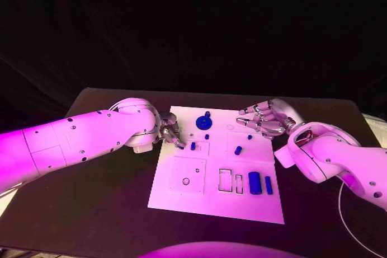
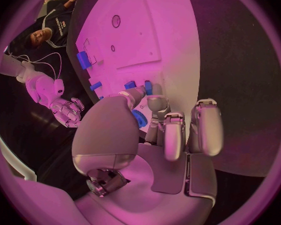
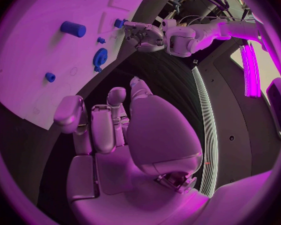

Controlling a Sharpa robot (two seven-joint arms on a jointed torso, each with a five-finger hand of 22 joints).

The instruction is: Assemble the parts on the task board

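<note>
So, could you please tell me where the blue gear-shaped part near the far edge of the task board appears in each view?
Head view: the blue gear lies near the task board's far edge, between the two hands.
Left wrist view: I cannot pick the gear out with certainty.
Right wrist view: the gear sits by the board's edge, beyond the fingers.
Shared landmark: the left hand, also seen in the right wrist view.

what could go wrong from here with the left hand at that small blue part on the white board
1. The left hand has its fingertips at a small blue part near the white task board's left edge; its grip looks shallow, so the part may slip or tip.
2. Another small blue piece lies right beside it and could get knocked.
3. The right hand hovers over the board's far right corner, near the round blue gear; a careless reach might nudge it.
</note>
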